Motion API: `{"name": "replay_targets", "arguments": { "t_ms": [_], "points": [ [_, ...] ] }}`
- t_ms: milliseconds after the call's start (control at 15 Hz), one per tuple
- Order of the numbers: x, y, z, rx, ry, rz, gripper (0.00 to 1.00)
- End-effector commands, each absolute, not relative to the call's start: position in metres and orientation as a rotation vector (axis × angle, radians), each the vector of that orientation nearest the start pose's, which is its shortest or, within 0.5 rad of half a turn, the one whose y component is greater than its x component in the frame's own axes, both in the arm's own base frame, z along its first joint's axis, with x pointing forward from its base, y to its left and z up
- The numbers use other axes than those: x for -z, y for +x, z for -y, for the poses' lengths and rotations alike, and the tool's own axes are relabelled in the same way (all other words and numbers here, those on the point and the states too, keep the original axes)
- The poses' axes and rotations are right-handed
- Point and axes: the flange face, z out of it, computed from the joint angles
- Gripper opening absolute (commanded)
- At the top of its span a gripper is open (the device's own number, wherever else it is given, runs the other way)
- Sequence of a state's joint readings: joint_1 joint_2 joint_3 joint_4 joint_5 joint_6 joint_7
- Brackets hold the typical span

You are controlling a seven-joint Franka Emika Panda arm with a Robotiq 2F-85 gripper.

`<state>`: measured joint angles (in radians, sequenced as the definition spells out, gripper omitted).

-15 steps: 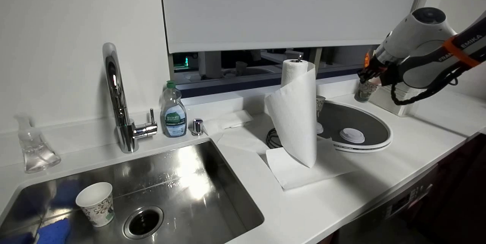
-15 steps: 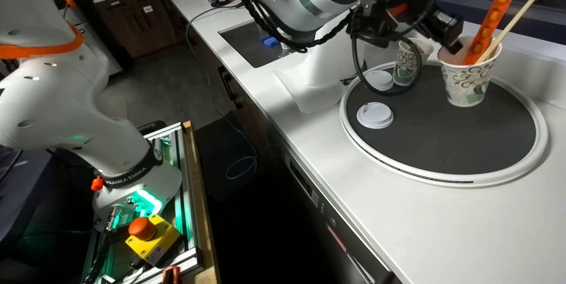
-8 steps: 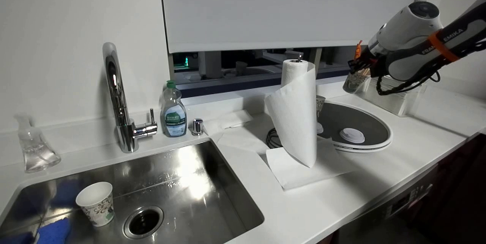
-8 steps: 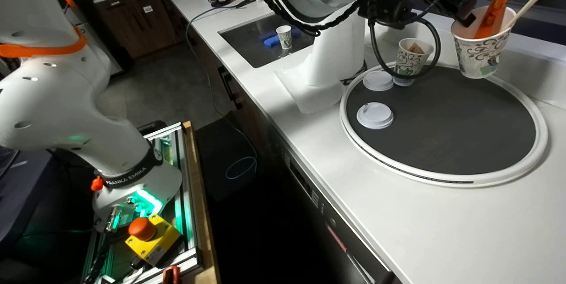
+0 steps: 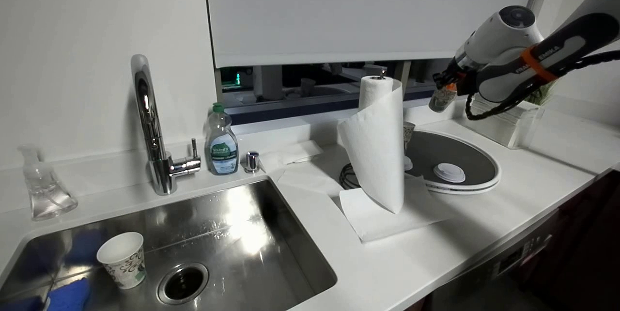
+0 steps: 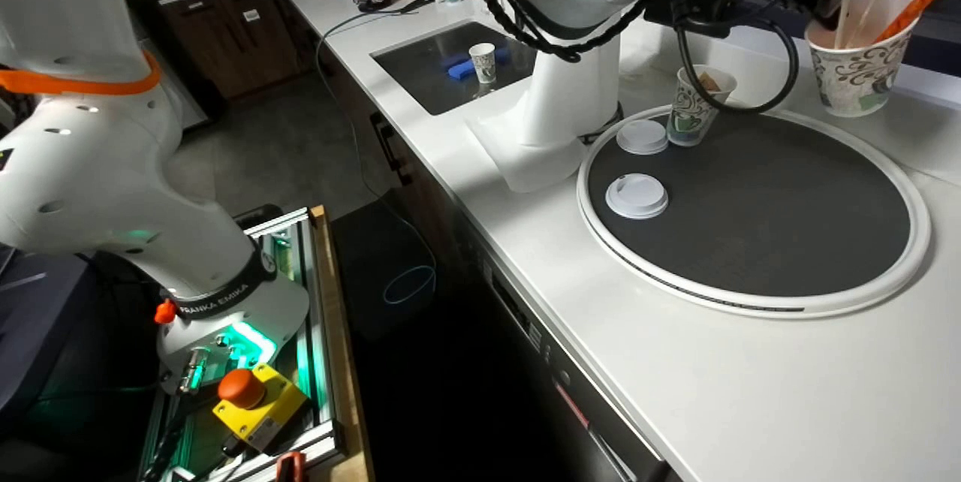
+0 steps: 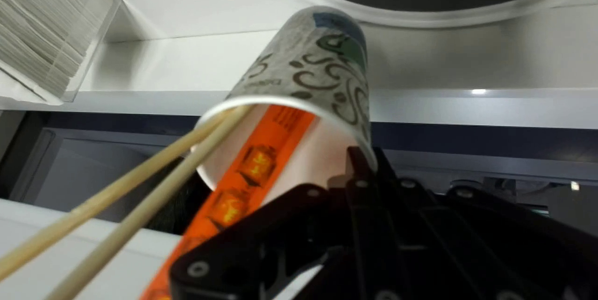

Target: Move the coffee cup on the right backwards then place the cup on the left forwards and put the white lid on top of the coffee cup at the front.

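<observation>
My gripper [image 7: 369, 159] is shut on the rim of the patterned paper coffee cup on the right [image 6: 860, 80], one finger inside the mouth and one outside. This cup hangs above the counter behind the round plate, tilted in an exterior view [image 5: 441, 99]. It carries an orange packet [image 7: 259, 164] and thin wooden sticks [image 7: 154, 202]. The cup on the left [image 6: 691, 110] stands on the far edge of the dark plate, something brown inside. Two white lids lie flat there: a nearer white lid [image 6: 637, 195] and another lid [image 6: 642, 137] beside the left cup.
The round dark plate [image 6: 758, 242] has a raised white rim. A paper towel roll [image 5: 380, 141] partly hides it in an exterior view. A clear holder of napkins [image 5: 503, 122] stands beside the plate. Another cup [image 5: 122, 260] sits in the sink [image 5: 232, 248].
The held cup has risen and moved back off the plate, tilting more, with its sticks swinging round. My grip on the rim stays the same. The left cup and lids have not moved.
</observation>
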<state>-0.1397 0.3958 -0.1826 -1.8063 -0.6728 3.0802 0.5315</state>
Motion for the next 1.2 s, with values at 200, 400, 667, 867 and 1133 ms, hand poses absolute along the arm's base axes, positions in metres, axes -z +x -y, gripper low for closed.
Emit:
{"name": "replay_targets", "arguments": {
  "t_ms": [200, 400, 667, 867, 1133],
  "points": [
    [-0.354, 0.704, 0.130, 1.163, -3.173, -0.208, 0.01],
    [-0.346, 0.706, 0.137, 1.017, -3.255, -0.207, 0.01],
    [-0.349, 0.710, 0.153, 0.877, -3.328, -0.176, 0.01],
    [-0.350, 0.715, 0.155, 0.833, -3.352, -0.158, 0.01],
    [-0.343, 0.723, 0.152, 0.857, -3.330, -0.191, 0.01]
  ]
}}
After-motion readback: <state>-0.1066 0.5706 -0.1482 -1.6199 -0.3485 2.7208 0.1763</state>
